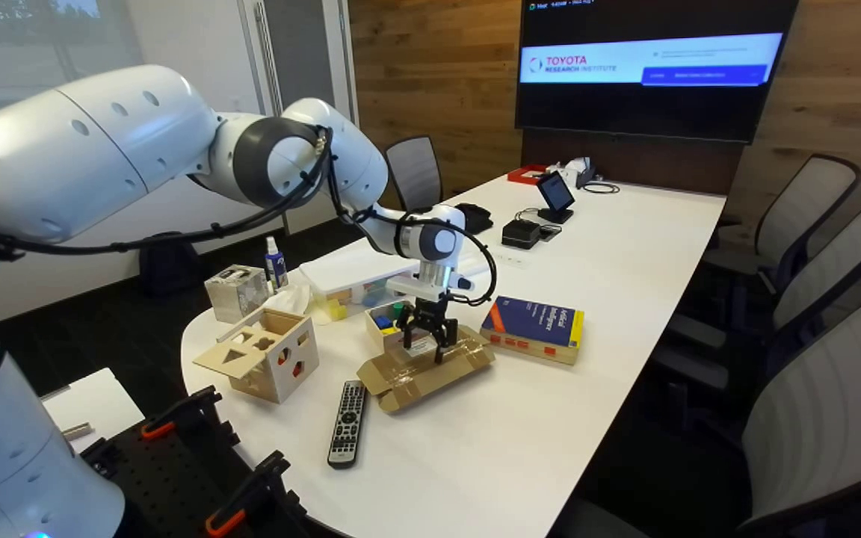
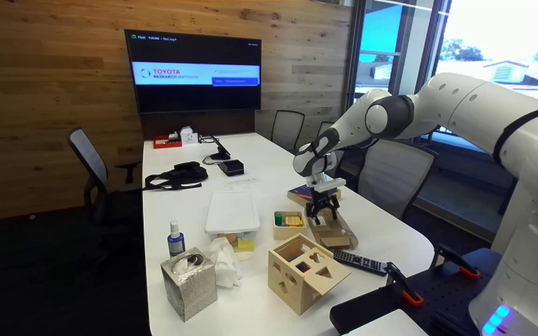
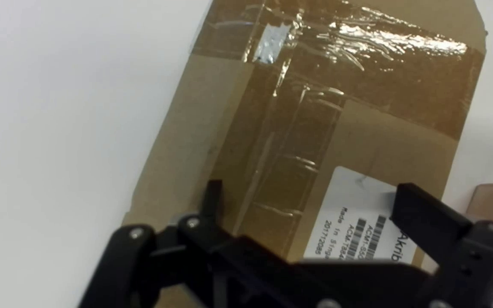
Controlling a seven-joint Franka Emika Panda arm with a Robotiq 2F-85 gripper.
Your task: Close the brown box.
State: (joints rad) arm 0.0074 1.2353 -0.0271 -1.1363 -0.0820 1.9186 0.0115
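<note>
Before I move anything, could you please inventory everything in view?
table: one, white, centre
brown box: one, tan, under jaws
remote: one, dark, near end
book: one, blue, by brown box
block tray: one, pale, by brown box
lidded bin: one, white-topped, by block tray
shape cube: one, pale, near end
tissue box: one, silver, near end
crumpled tissue: one, white, near end
spray bottle: one, blue, near end
strapped bundle: one, black, table edge
display: one, dark, far half
square unit: one, black, by display
red tray: one, red, far end
screen: one, black, wall-mounted
chairs: at least four, grey, around table
robot arm: one, white, over table
jaws: one pair, black, open over brown box
</note>
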